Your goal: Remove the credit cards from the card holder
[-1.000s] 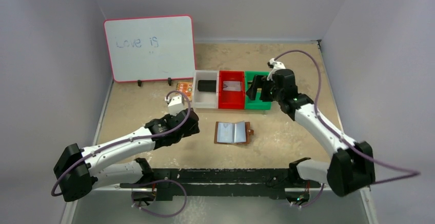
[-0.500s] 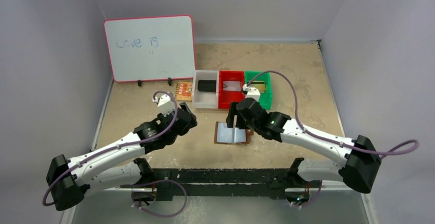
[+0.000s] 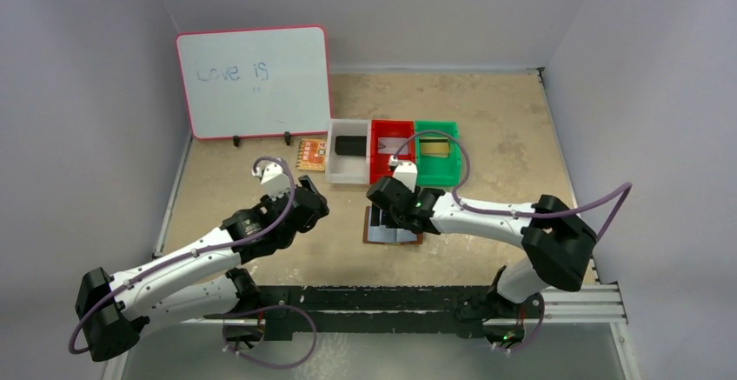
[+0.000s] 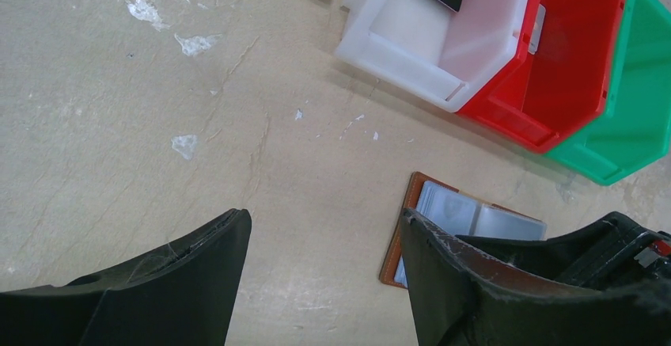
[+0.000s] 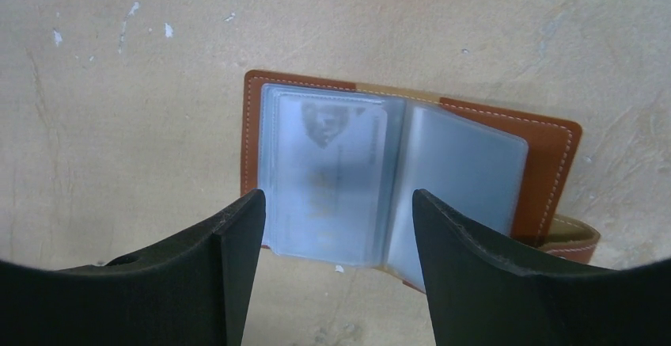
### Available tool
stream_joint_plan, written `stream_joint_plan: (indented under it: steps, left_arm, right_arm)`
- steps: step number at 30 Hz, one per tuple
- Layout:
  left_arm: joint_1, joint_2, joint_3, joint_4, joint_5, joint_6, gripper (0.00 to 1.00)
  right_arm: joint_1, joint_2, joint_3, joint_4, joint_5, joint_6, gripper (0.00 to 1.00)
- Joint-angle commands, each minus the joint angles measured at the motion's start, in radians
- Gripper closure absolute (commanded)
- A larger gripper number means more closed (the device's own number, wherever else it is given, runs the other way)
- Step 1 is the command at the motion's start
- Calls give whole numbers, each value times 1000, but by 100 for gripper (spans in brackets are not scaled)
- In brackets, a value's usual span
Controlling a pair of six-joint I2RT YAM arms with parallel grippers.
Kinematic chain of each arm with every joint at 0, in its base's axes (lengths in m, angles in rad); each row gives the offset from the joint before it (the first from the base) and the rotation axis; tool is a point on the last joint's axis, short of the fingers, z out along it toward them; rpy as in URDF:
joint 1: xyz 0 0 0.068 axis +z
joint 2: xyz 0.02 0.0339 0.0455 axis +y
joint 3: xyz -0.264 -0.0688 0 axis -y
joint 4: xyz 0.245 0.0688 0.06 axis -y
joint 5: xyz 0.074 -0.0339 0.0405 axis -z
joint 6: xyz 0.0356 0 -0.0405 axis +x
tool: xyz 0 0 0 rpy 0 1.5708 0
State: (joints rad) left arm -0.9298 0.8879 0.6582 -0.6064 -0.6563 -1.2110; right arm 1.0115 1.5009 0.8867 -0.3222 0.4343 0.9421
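Observation:
The card holder (image 5: 546,156) lies open on the table, brown leather with two pale blue pocket panels and its tab at the right. Through the left panel one of the credit cards (image 5: 328,164) shows faintly. My right gripper (image 5: 336,199) hangs open just above the holder's near edge, straddling the left panel and touching nothing. From above, that gripper (image 3: 388,213) covers most of the holder (image 3: 387,236). My left gripper (image 4: 324,219) is open and empty over bare table, left of the holder (image 4: 455,207); from above, the left gripper (image 3: 315,199) sits to the holder's left.
Behind the holder stand a white bin (image 3: 335,164) with a black card, a red bin (image 3: 391,171) with a pale card and a green bin (image 3: 434,171) with a gold card. An orange patterned notebook (image 3: 310,154) lies left of them. A whiteboard (image 3: 254,80) stands back left.
My right arm has swung from the green bin down to the card holder, its jaws narrowing a little. My left gripper has drawn back slightly and opened a bit wider.

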Motion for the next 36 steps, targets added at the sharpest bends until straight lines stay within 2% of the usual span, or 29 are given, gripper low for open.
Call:
stream_joint_plan:
  steps: [1, 10, 19, 29, 36]
  left_arm:
    - [2, -6, 16, 14, -22, 17, 31]
    - [0, -22, 9, -12, -42, -4, 30]
    - [2, -14, 4, -22, -40, -10, 31]
    - [1, -15, -2, -23, -36, -23, 31]
    - [2, -14, -5, -22, -32, -29, 32]
  right_arm:
    - [3, 23, 66, 43, -8, 2, 29]
    - [4, 120, 121, 0, -29, 8, 29]
    - [3, 155, 125, -24, -15, 23, 36]
    - [3, 179, 100, -13, -15, 35, 34]
    - [3, 184, 89, -3, -16, 42, 46]
